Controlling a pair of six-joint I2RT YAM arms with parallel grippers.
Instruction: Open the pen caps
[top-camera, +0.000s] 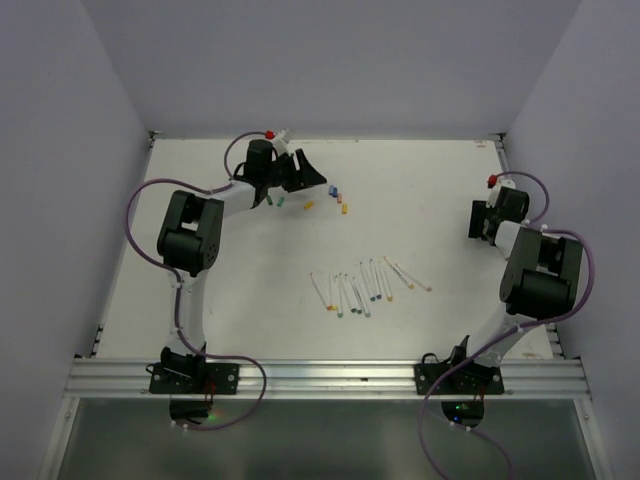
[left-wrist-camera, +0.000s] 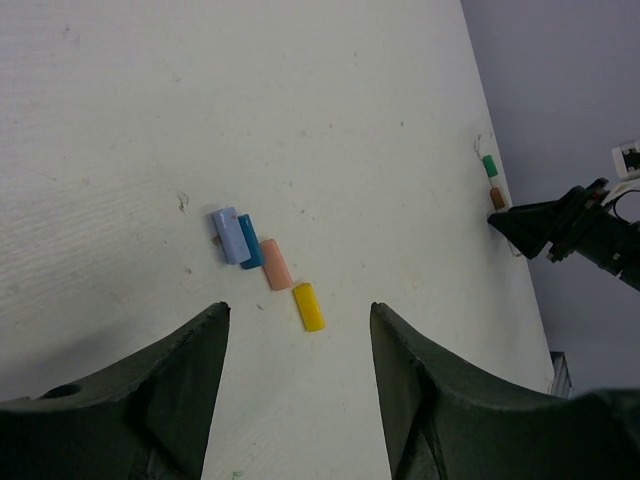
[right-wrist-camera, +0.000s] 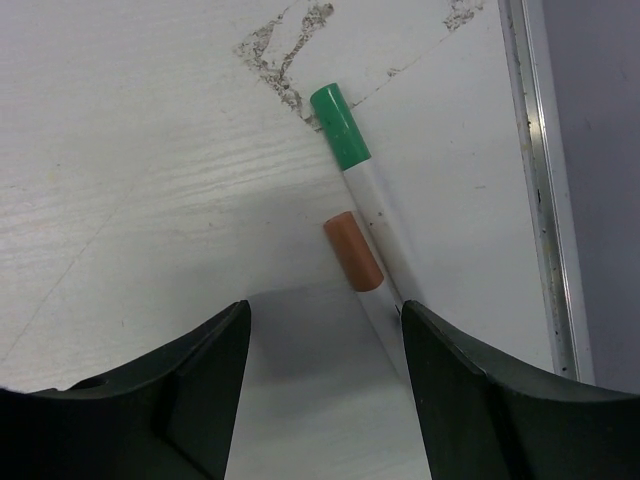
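On white table (top-camera: 450, 200): left gripper (left-wrist-camera: 298, 310), jaws apart and empty, hovers over four loose pen caps (left-wrist-camera: 276, 265) just ahead of fingertips; right gripper (right-wrist-camera: 325, 305), jaws apart, above two pens (right-wrist-camera: 372, 215) just ahead, contact with its right finger unclear; green cap (right-wrist-camera: 340, 128), orange cap (right-wrist-camera: 353, 252) still fitted.

1. Four loose caps (left-wrist-camera: 250, 241) (lavender, teal, pink, yellow) lie clustered on the bench (left-wrist-camera: 150, 120).
2. Two pens (right-wrist-camera: 372, 205) lie side by side, green cap (right-wrist-camera: 340, 127) and orange cap (right-wrist-camera: 353, 251) on.
3. Other pens (top-camera: 365, 288) lie rowed mid-bench.
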